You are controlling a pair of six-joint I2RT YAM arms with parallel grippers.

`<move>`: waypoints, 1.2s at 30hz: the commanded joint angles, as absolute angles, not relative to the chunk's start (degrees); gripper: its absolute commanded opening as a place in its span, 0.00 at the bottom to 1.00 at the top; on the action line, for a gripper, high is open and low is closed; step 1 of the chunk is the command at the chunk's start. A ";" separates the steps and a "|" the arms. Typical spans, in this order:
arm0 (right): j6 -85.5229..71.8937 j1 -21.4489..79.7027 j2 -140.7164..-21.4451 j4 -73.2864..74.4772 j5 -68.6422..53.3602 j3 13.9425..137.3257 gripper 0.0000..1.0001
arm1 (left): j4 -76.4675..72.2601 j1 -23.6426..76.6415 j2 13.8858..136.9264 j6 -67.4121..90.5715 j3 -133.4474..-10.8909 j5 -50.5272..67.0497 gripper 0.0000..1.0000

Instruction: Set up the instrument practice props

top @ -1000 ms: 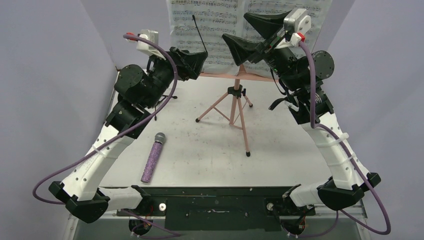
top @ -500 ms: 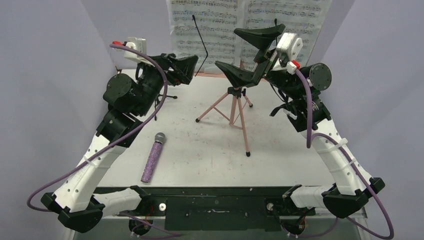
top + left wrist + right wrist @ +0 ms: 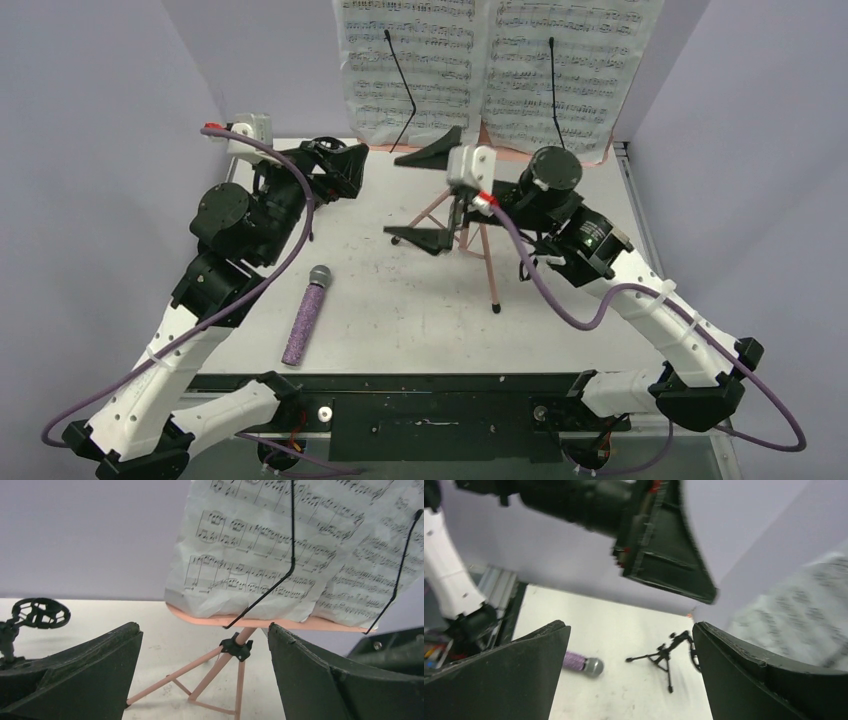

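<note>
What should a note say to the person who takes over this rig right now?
Left gripper: open, empty, facing the pink music stand.
Right gripper: open, empty, near the stand's legs.
Things: pink music stand upright at the back centre, sheet-music pages on its shelf behind the wire holders; microphone lying on the table, front left; black mic stand upright at the back left, ring empty.
Done: music stand up, pages placed.
Left: put the microphone into the ring mount.
</note>
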State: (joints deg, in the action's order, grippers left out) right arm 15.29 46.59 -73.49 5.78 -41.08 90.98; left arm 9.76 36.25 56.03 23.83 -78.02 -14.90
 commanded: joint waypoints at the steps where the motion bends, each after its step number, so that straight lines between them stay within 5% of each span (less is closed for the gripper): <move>1: 27.85 54.26 -74.35 20.72 -37.40 91.98 1.00 | 13.58 35.90 52.98 25.21 -75.00 -18.00 0.96; 15: 22.25 58.36 -70.94 21.28 -22.41 71.17 1.00 | 22.85 34.98 50.38 31.31 -60.39 -20.92 0.96; 21: 14.02 56.83 -70.93 21.65 -16.73 68.36 0.93 | 23.05 29.72 54.29 34.66 -57.13 -12.60 0.97; 36: 0.00 46.35 -71.67 26.80 -14.21 69.81 0.91 | 30.76 17.65 75.63 29.76 -72.38 -4.60 0.97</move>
State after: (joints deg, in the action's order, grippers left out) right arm 3.55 46.78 -72.97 25.56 -15.35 67.44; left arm 27.49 20.38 71.24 33.43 -63.81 -6.28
